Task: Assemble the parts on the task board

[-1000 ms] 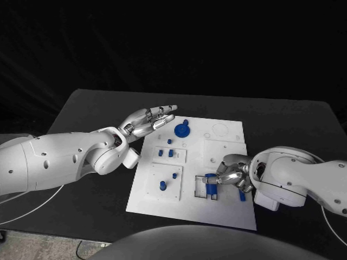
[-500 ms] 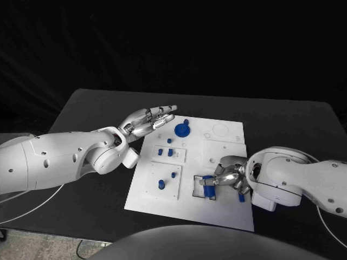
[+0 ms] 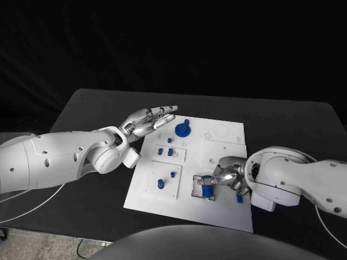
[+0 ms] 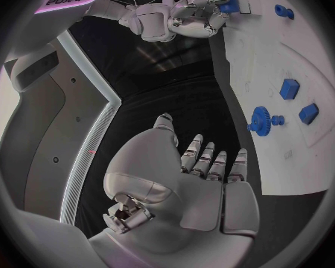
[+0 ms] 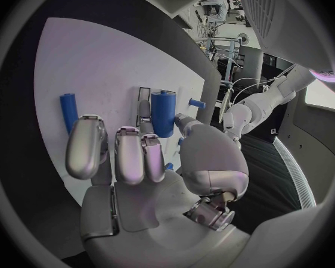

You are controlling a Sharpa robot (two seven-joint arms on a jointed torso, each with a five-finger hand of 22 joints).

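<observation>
Two hands are over the table. The right hand [image 3: 224,177] grasps a blue cylinder [image 5: 163,113] between thumb and fingers, at the rectangular slot [image 3: 198,186] on the near right part of the white task board [image 3: 220,208]; a slimmer blue peg [image 5: 68,112] lies just beside this hand on the board. The left hand [image 3: 148,121] is released, its fingers straight and apart, holding nothing, at the far left edge of the board. Near it lies a blue gear [image 3: 181,129], and small blue blocks [image 3: 170,153] stand in the left recesses.
</observation>
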